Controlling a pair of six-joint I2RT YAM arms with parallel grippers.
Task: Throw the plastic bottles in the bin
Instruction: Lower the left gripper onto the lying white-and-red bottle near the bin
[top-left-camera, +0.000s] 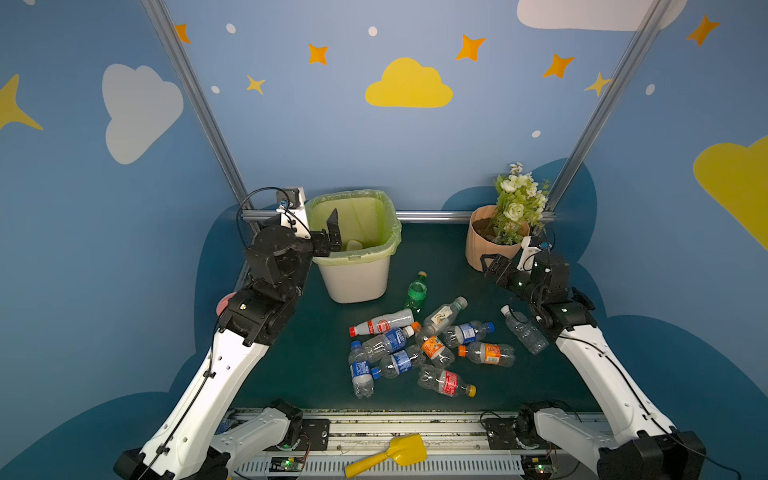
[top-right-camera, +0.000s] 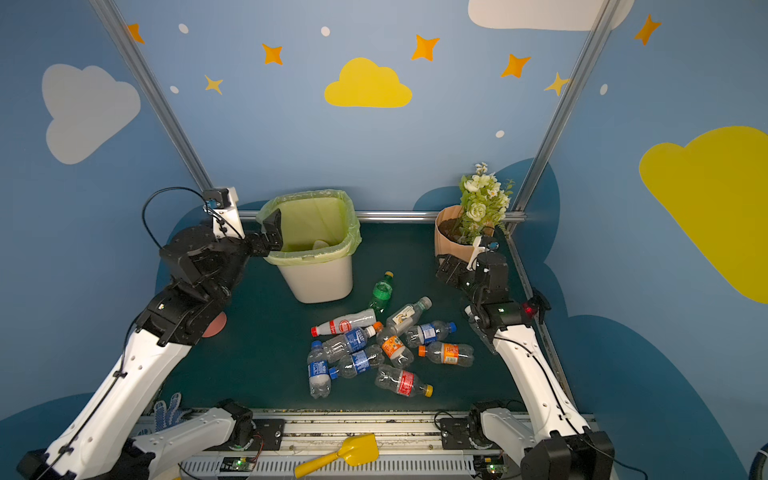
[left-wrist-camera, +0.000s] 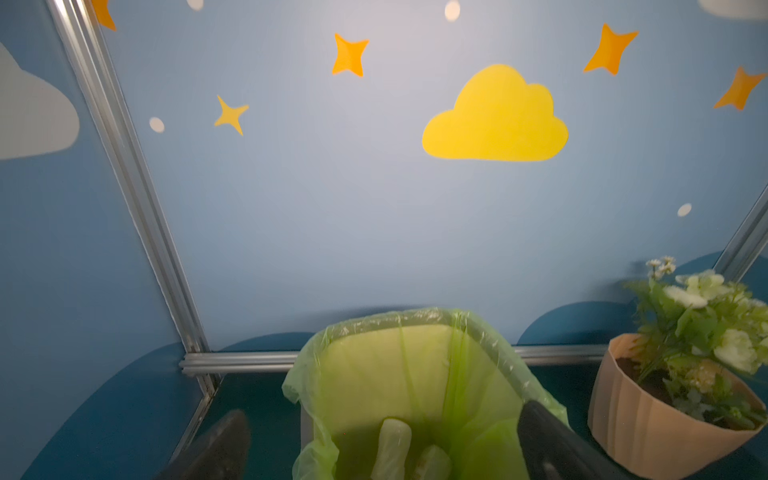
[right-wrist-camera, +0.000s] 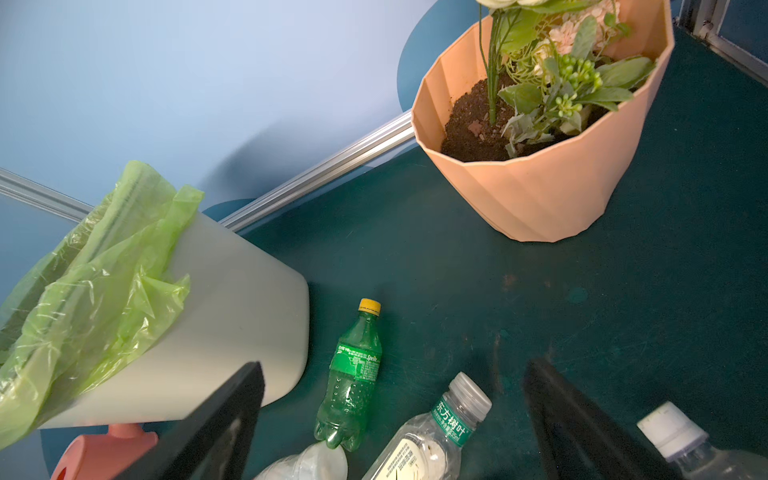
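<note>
The bin (top-left-camera: 358, 279), off-white with a light-green bag, stands at the back left in both top views (top-right-camera: 321, 283). My left gripper (top-left-camera: 332, 237) hangs open over its left rim with nothing between the fingers. In the left wrist view, pale bottles (left-wrist-camera: 392, 444) lie at the bottom of the bin (left-wrist-camera: 415, 316), below the open left gripper (left-wrist-camera: 382, 411). Several plastic bottles (top-left-camera: 415, 349) lie in a heap mid-table. A green bottle (top-left-camera: 417, 291) lies nearer the bin, and a clear bottle (top-left-camera: 524, 330) beside my right arm. My right gripper (top-left-camera: 492, 266) is open and empty, by the flower pot.
A peach flower pot (top-left-camera: 486, 249) with white flowers stands back right, close behind my right gripper. A pink watering can (top-left-camera: 225, 302) peeks out behind my left arm. A yellow scoop (top-left-camera: 390, 455) lies on the front rail. Gloves (top-right-camera: 166, 411) lie at the front left.
</note>
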